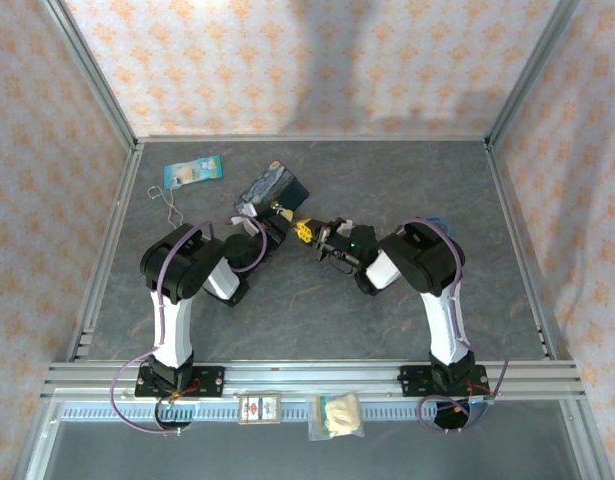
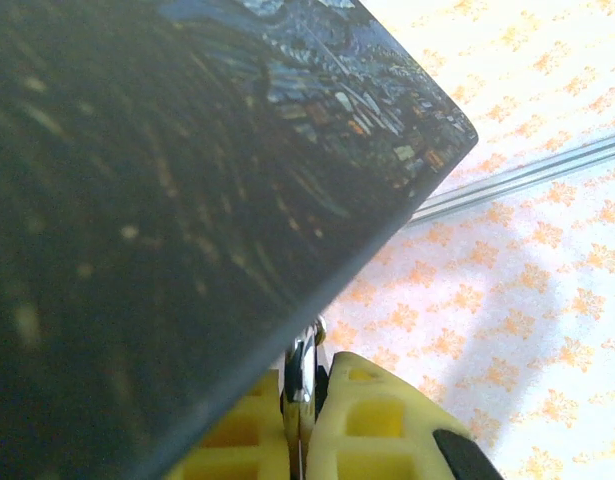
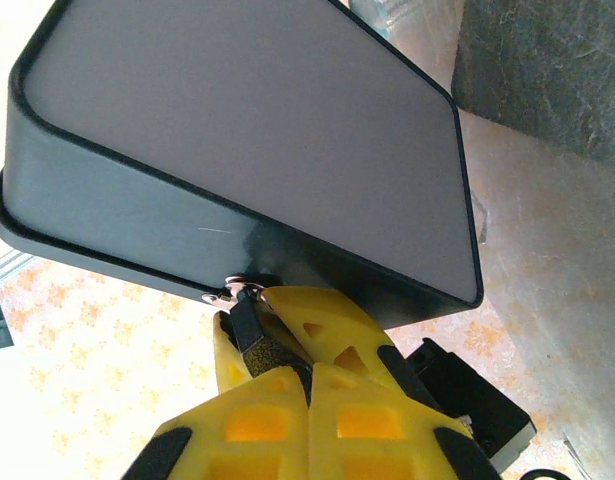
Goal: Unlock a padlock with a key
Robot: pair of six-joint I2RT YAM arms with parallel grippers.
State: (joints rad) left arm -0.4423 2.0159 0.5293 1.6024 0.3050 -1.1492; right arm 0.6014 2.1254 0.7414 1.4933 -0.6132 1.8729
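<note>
Right gripper (image 3: 252, 312) clamped narrow on key, near padlock at lower rim of tin (image 3: 237, 150). Left gripper (image 2: 305, 388) pinched padlock just under tin. Risk: raised tin swings, key misses keyhole or slips

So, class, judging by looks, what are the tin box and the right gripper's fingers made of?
Tin box: probably thin sheet metal; glossy dark painted walls, rolled rim, plain matte grey flat face. Fingers of the right gripper: matte yellow moulded plastic, seemingly, with hollow cells.
</note>
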